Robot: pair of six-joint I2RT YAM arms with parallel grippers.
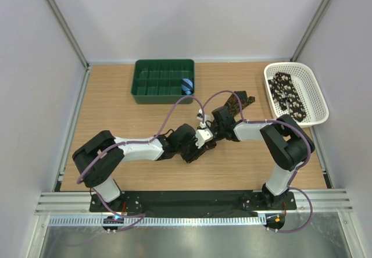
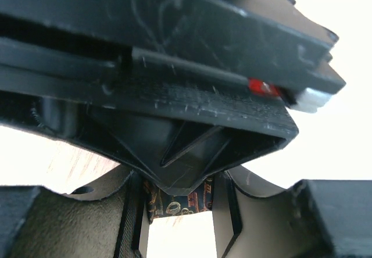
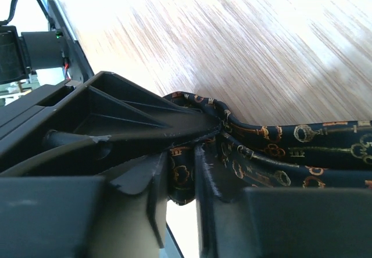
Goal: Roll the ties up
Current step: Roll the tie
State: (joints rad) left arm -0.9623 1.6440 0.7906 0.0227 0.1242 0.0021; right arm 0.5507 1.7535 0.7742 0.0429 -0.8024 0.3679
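A dark tie (image 1: 238,102) with orange key patterns lies on the wooden table, running from right of centre down to where both grippers meet. My left gripper (image 1: 195,152) holds its near end: in the left wrist view the tie (image 2: 174,204) spans the gap between the fingers (image 2: 131,223), and my gripper (image 2: 177,205) is shut on it. My right gripper (image 1: 210,135) pinches a fold of the same tie (image 3: 267,147) beside it; in the right wrist view the gripper (image 3: 181,179) is shut on fabric. A second tie (image 1: 288,92), black with pale spots, lies in the white basket (image 1: 318,98).
A green divided tray (image 1: 141,98) stands at the back centre with a small blue striped roll (image 1: 186,85) in one right-hand compartment. The white basket stands at the back right. The two grippers touch or nearly touch, each filling the other's wrist view.
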